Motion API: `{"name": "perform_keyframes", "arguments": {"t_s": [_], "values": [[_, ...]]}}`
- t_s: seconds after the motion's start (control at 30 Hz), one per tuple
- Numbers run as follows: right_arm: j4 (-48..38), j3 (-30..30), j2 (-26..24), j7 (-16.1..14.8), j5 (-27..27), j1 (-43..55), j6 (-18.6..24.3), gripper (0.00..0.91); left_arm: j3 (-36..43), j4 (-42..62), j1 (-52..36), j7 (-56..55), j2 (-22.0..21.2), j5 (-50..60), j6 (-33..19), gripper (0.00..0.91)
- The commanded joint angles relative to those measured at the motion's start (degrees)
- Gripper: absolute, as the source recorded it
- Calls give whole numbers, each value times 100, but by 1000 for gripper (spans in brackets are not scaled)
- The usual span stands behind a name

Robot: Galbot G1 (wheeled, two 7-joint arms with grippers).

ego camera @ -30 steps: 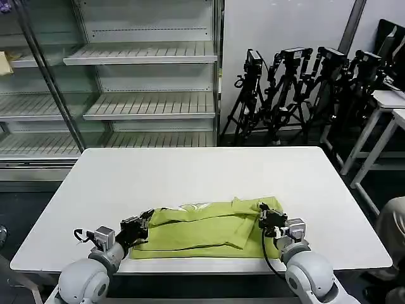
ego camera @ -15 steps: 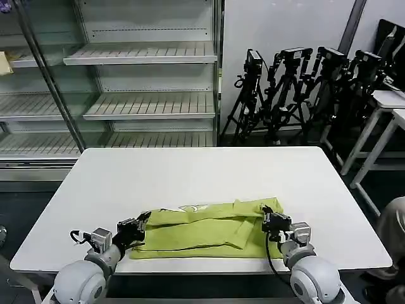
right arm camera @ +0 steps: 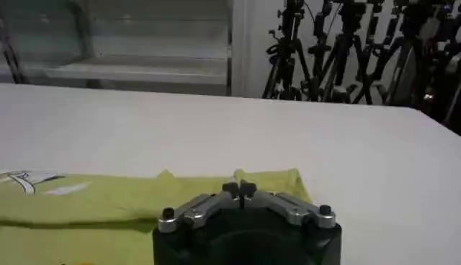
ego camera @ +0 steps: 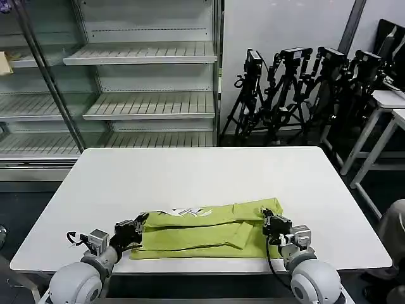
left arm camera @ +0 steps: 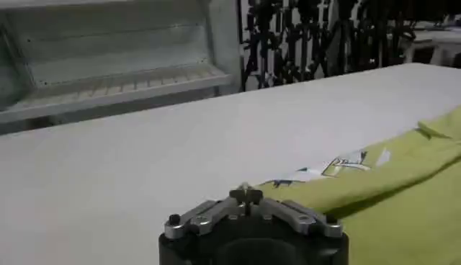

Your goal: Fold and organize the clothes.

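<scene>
The left tool (ego camera: 135, 228) is sitting low over the near left part of the white tabletop (ego camera: 190, 174), right at the left end of the T-shirt (ego camera: 209, 229). In the left wrist view its fingertips (left arm camera: 246, 193) are pressing together, with the garment's folded edge lying just beside them; whether any cloth is pinched between them I cannot tell.

The lime T-shirt is lying as a long, flat, folded band across the near edge of the tabletop, stretching between the two tools. Its upper layer is folding over toward the front, and a small white patterned patch (ego camera: 188, 211) is showing along the far edge, left of centre. In the left wrist view the same fabric (left arm camera: 389, 194) is spreading off beside the tool.

The right tool (ego camera: 271, 223) is resting at the right end of the shirt, near its far right corner. In the right wrist view its fingertips (right arm camera: 240, 190) are meeting tip to tip with the green cloth (right arm camera: 130, 201) lying directly beyond them.
</scene>
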Motion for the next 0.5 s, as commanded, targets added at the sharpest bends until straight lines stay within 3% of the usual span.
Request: {"name": "perform_keyframes", "arguments": {"t_s": [0.03, 0.07, 0.3, 0.5], "values": [[39, 17, -21, -64, -85, -125, -32, 665, 31, -59, 98, -2, 2, 36, 14, 725], [69, 16, -34, -62, -108, -170, -91, 907, 30, -85, 109, -8, -2, 51, 37, 907], [188, 378, -29, -144, -179, -362, -32, 907, -155, -553, 296, -297, -65, 135, 80, 907], [416, 837, -31, -193, -249, -645, 57, 907, -142, -1003, 547, -1614, -201, -594, 21, 907]]}}
